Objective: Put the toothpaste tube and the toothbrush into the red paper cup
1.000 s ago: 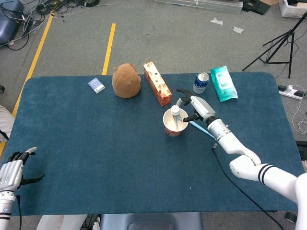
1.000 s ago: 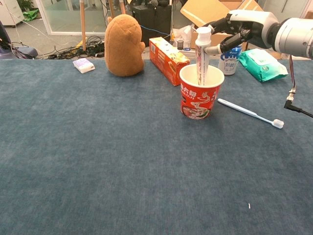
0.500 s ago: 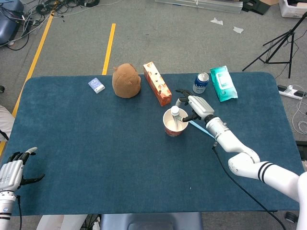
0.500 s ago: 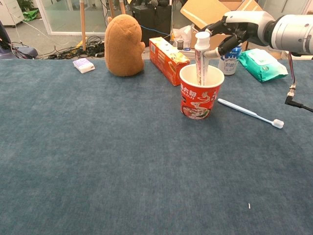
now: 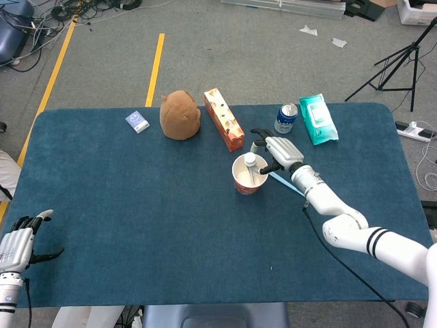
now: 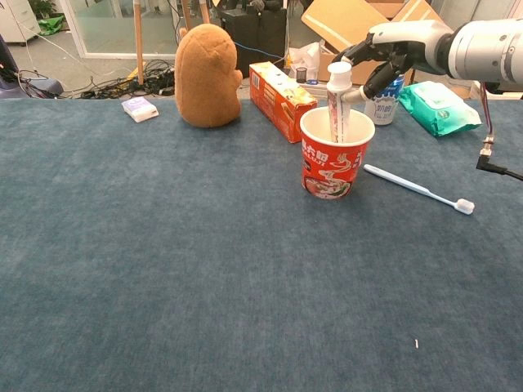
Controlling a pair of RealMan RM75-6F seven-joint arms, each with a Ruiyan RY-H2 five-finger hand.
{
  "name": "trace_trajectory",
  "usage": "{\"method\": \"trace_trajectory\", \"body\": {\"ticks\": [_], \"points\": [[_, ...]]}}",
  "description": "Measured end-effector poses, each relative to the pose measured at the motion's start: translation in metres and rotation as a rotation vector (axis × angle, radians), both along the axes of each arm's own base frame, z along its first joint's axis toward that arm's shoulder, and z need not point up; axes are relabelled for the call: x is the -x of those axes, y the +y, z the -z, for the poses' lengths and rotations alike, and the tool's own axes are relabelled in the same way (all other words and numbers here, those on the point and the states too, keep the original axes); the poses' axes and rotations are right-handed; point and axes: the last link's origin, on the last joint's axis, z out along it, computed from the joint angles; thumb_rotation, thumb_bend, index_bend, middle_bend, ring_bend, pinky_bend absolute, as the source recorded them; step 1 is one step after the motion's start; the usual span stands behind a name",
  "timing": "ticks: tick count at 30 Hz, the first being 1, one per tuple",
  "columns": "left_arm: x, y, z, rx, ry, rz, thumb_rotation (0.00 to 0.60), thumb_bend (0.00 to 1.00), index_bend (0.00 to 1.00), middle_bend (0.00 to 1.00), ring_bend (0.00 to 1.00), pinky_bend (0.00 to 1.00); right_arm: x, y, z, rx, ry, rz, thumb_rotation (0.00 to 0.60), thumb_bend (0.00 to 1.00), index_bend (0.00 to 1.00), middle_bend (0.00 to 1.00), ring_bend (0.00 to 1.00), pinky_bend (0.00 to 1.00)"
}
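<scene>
The red paper cup (image 6: 331, 167) stands right of the table's middle, its white rim (image 5: 238, 179) showing in the head view. The white toothpaste tube (image 6: 337, 102) stands upright in it, cap up (image 5: 250, 159). My right hand (image 6: 400, 45) hovers just behind and to the right of the cup, and pinches the tube below the cap with a fingertip and thumb; its other fingers are spread (image 5: 276, 150). The white toothbrush (image 6: 417, 188) lies flat on the blue cloth to the right of the cup (image 5: 283, 182). My left hand (image 5: 17, 242) hovers at the near left corner, fingers apart and empty.
Behind the cup stand an orange box (image 5: 224, 119), a brown plush (image 5: 180, 115), a drink can (image 5: 285, 117) and a green wipes pack (image 5: 317, 117). A small blue-white box (image 5: 137, 121) lies at the far left.
The toothpaste tube has sunk deeper into the cup, its cap now lower. My right hand stayed almost in place, with its fingers shifted slightly. The left hand has not moved.
</scene>
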Motion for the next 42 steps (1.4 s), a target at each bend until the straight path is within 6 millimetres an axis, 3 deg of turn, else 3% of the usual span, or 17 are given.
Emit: {"method": "trace_trajectory", "body": {"ticks": [42], "points": [[0.004, -0.005, -0.002, -0.009, -0.009, -0.014, 0.600, 0.03, 0.17, 0.29, 0.22, 0.13, -0.005, -0.001, 0.030, -0.037, 0.103, -0.012, 0.600, 0.21, 0.69, 0.11, 0.00, 0.33]]}}
